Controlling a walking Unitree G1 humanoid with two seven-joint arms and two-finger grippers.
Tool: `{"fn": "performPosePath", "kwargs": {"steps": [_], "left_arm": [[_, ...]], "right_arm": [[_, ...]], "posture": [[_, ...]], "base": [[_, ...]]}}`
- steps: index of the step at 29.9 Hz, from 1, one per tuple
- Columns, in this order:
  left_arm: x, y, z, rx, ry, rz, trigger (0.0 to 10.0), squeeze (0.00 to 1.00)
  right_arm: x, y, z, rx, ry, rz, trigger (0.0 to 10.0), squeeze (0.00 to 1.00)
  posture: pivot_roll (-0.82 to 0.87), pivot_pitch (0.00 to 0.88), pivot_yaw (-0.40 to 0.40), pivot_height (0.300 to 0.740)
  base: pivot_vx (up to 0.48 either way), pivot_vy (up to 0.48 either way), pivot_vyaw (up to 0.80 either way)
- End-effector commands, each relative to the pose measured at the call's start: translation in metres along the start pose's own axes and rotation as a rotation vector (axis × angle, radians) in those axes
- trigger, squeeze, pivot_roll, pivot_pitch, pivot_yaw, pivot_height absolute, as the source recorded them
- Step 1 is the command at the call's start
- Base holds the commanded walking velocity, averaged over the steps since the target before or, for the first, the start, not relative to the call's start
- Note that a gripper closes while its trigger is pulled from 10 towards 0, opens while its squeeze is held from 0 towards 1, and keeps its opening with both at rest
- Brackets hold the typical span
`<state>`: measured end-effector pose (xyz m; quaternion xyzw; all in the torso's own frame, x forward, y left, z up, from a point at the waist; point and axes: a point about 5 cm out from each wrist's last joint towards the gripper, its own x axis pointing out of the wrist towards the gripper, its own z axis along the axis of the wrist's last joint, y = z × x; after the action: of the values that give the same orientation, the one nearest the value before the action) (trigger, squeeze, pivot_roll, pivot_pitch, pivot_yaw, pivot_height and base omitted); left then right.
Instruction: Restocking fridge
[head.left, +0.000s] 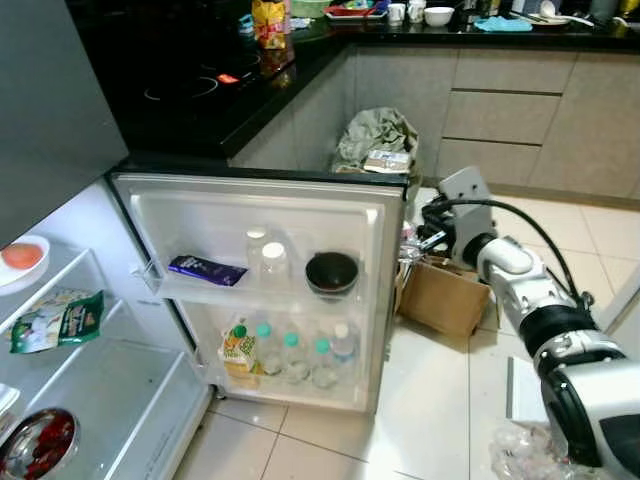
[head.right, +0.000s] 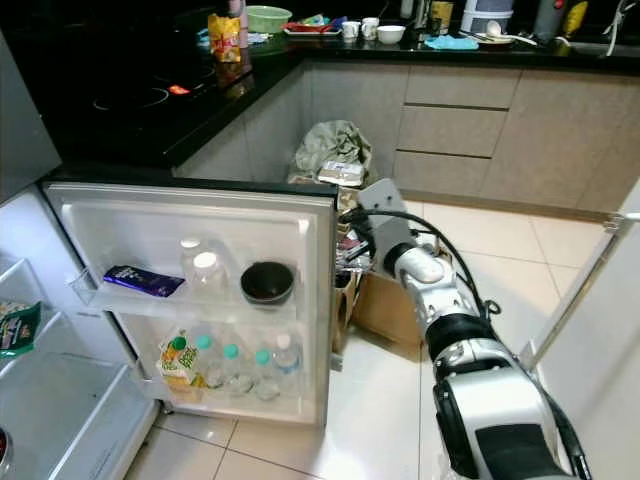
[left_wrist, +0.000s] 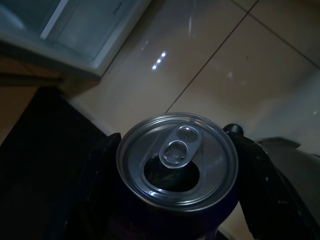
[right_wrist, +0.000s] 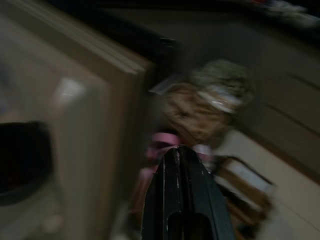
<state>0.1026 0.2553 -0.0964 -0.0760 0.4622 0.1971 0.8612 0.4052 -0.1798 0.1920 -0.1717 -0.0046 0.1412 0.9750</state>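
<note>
The fridge door (head.left: 262, 195) stands wide open. Its upper shelf carries a purple chocolate bar (head.left: 206, 269), two glass jars (head.left: 265, 258) and a black bowl (head.left: 331, 273). Its lower shelf holds a juice carton (head.left: 238, 352) and several green-capped bottles (head.left: 300, 355). My right gripper (head.left: 415, 245) reaches out beside the door's free edge, its fingers (right_wrist: 182, 170) pressed together with nothing between them; that wrist view is blurred. My left gripper (left_wrist: 177, 185) is shut on an opened silver-topped drink can (left_wrist: 177, 160), held upright above the tiled floor.
Inside the fridge at left are a plate (head.left: 22, 258), a green packet (head.left: 60, 320) and a bowl of red food (head.left: 38, 445). A cardboard box (head.left: 445, 295) and a stuffed bag (head.left: 378, 140) stand behind the door. A clear plastic bag (head.left: 520, 450) lies at bottom right. A black counter (head.left: 200, 100) runs behind.
</note>
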Motion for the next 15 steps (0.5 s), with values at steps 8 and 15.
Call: {"fn": "performPosePath", "kwargs": {"steps": [8,15], "left_arm": [[0.001,-0.003,0.002,-0.01,-0.01,-0.006,10.0,0.0],[0.002,-0.007,0.006,-0.022,-0.026,-0.012,10.0,0.0]], "right_arm": [[-0.006,-0.02,-0.004,0.041,0.017,-0.085,10.0,0.0],[-0.037,0.012,-0.085,0.116,0.261,0.017,10.0,0.0]], "posture": [[-0.08,0.0,0.02,0.74],[-0.09,0.0,0.017,0.74]], "base": [[0.0,0.0,0.0],[0.0,0.0,0.0]]}}
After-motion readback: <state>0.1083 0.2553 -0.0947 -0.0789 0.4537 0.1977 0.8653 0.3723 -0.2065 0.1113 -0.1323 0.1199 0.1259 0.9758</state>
